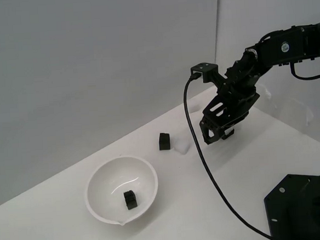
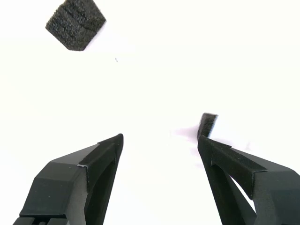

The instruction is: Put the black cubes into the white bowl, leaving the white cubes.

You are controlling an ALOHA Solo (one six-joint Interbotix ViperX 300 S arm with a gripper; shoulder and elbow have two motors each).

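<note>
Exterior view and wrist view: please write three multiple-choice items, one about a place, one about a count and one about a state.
1. Where is the black cube on the table?
A. on the bowl's rim
B. beside a white cube
C. in the pincer

2. How many black cubes lie in the white bowl?
A. one
B. two
C. three

3. The pincer is:
A. shut on a black cube
B. shut on a white cube
C. open

Answers:
1 B, the two sit side by side.
2 A, only the lone cube lies inside.
3 C, the wrist view shows its fingers wide apart.
</note>
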